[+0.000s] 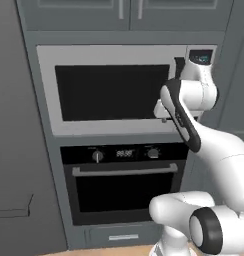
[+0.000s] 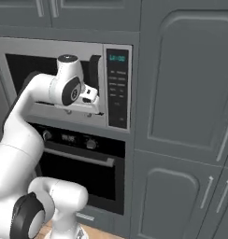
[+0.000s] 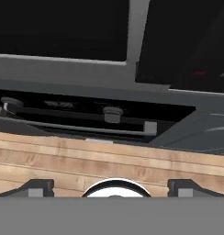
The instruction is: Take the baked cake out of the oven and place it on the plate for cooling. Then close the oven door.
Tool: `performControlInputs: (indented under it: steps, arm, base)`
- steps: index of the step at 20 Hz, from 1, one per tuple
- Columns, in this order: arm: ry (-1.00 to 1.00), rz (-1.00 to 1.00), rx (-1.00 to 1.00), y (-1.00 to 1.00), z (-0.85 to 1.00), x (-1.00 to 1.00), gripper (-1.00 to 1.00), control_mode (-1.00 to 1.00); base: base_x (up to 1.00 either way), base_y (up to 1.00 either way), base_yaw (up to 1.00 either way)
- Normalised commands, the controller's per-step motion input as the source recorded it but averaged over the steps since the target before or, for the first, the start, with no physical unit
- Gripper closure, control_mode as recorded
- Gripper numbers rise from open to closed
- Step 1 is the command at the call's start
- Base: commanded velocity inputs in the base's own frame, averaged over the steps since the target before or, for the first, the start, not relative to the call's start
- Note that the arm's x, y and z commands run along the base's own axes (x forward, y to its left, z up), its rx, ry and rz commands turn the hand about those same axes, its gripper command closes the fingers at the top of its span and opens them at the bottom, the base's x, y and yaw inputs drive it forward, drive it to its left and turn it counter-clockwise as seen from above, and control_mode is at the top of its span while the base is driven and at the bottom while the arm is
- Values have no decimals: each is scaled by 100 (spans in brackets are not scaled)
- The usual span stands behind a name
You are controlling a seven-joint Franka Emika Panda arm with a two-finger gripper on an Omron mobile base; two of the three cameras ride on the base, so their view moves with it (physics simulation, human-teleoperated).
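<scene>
In front of arm: oven door (image 1: 125, 192) shut, its handle (image 1: 125, 170) free.
Fingers (image 3: 111, 187): wide apart, holding nothing.
Hidden: baked cake behind the dark glass.

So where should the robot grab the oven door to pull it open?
On the long grey bar handle running across the top of the oven door. It is horizontal and seems to stand a little off the dark glass, so the pincer would probably best come straight at the front, one finger above and one below the bar, near its middle.
</scene>
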Motion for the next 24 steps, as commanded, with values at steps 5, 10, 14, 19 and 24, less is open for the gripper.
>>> performControlInputs:
  steps: [5, 10, 14, 19, 24]
  arm:
    - [0, 0, 0, 0, 0, 0, -100, 100]
    - [0, 0, 0, 0, 0, 0, -100, 100]
    - [0, 0, 0, 0, 0, 0, -100, 100]
    - [0, 0, 0, 0, 0, 0, -100, 100]
    - [4, 15, 0, -14, -24, 11, -100, -100]
  base:
    - [0, -66, 70]
    - [0, -71, 67]
    - [0, -99, 55]
    - [9, -79, 47]
    - [17, -37, 25]
